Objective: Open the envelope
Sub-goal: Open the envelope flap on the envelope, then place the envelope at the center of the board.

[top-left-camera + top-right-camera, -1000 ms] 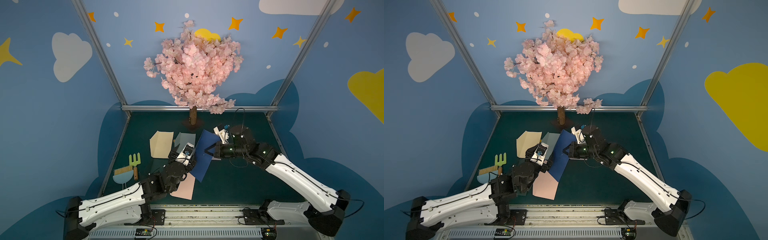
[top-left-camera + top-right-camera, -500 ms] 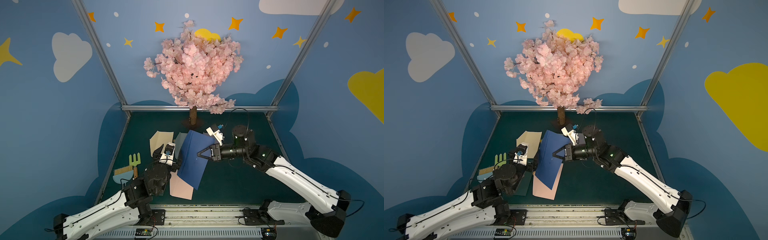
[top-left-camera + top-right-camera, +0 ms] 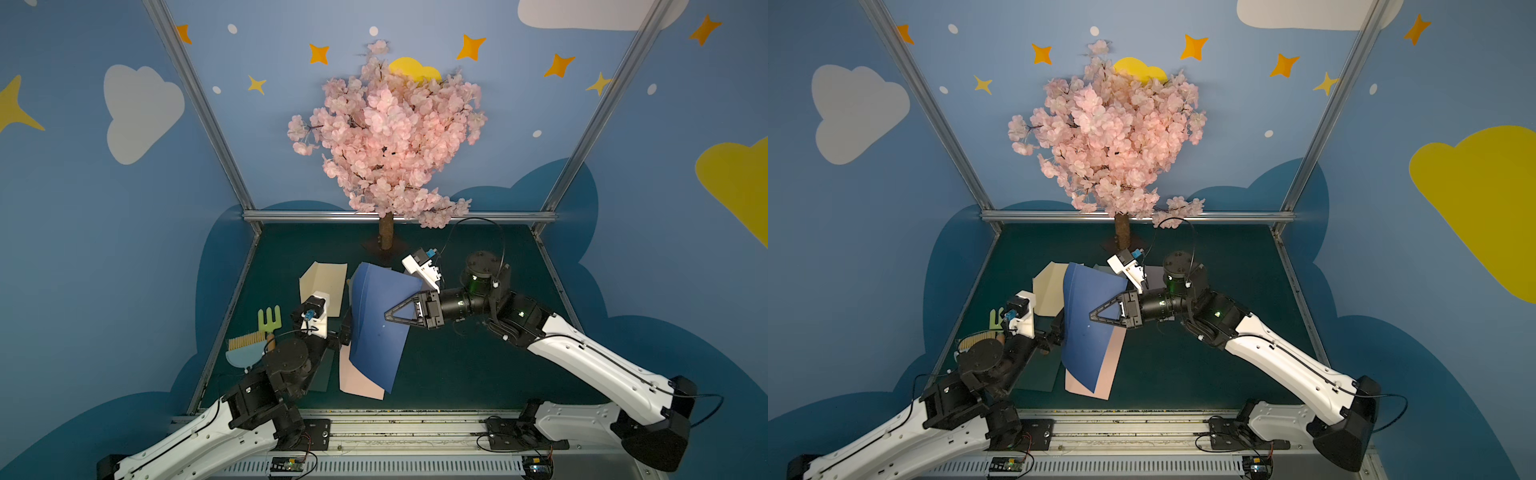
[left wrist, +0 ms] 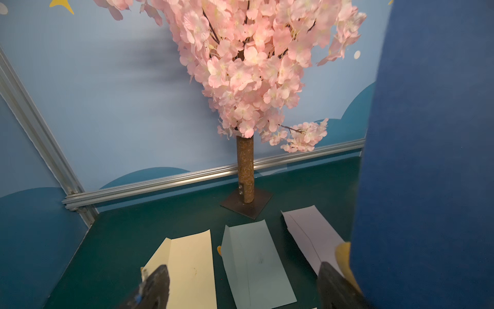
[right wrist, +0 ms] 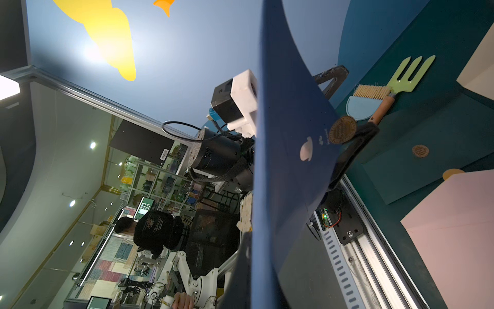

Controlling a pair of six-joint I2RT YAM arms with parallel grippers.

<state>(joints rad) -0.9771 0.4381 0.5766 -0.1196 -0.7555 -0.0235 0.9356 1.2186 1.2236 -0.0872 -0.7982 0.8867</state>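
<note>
A dark blue envelope (image 3: 376, 332) (image 3: 1090, 328) hangs upright above the mat, and my right gripper (image 3: 387, 317) (image 3: 1092, 316) is shut on its right edge. The right wrist view shows its pointed flap (image 5: 291, 112) with a round brown seal (image 5: 342, 130) at the tip. My left gripper (image 3: 344, 330) (image 3: 1059, 328) is open at the envelope's left edge, partly hidden behind it. In the left wrist view the fingers (image 4: 159, 283) stand wide apart, and the blue envelope (image 4: 427, 160) rises just outside one of them. Whether a finger touches it I cannot tell.
Other envelopes lie flat on the green mat: cream (image 3: 322, 282), pale green (image 4: 254, 262), lilac (image 4: 307, 235), pink (image 3: 357, 380) and dark green (image 3: 322, 374). A brush (image 3: 247, 349) and a green fork (image 3: 270, 322) lie at the left. The blossom tree (image 3: 386, 237) stands at the back.
My right gripper has lifted the blue envelope higher and turned it. The left arm has drawn back to the front left, and its jaws have opened a little wider.
</note>
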